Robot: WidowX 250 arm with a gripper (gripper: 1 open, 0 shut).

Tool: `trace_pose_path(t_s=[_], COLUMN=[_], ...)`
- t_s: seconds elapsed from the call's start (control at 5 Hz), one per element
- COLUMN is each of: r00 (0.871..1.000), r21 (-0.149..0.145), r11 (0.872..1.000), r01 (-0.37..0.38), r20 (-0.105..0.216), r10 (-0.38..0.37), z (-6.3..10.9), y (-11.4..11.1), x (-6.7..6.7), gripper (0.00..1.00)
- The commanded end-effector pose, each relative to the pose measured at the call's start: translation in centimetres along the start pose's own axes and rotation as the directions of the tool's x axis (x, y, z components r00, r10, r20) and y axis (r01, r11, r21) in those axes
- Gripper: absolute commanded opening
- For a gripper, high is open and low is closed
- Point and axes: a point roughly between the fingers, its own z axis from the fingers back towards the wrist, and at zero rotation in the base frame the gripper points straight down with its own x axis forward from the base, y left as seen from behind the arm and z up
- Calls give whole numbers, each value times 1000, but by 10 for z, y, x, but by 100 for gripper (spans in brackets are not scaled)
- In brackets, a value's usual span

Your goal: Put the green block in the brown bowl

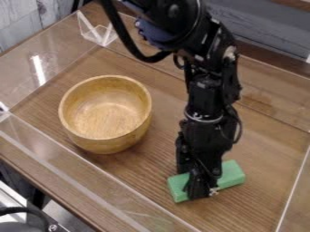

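Observation:
The green block (231, 176) lies on the wooden table to the right of the brown bowl (101, 136), near the front edge. My black gripper (201, 181) points almost straight down onto the block's middle, fingers on either side of it and closed against it. Green shows to the left and right of the fingers; the block's centre is hidden behind them. The block sits slightly askew, its right end farther back. The bowl stands upright with nothing in it, about a hand's width left of the gripper.
Low clear plastic walls (36, 149) ring the work area. A clear angled plastic piece (100, 33) stands at the back left. The arm (194, 54) reaches in from the top of the view, above the space between bowl and block.

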Motion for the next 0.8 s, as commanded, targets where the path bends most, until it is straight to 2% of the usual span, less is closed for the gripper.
trace_pose_path(t_s=[0.0, 0.6], r00=[1000, 996], r21=[-6, -54], r11=[1000, 995], r01=[-10, -81], r20=[25, 33], r10=[11, 83], z=[8, 13], y=[-6, -12], x=[2, -2], gripper=[0, 0])
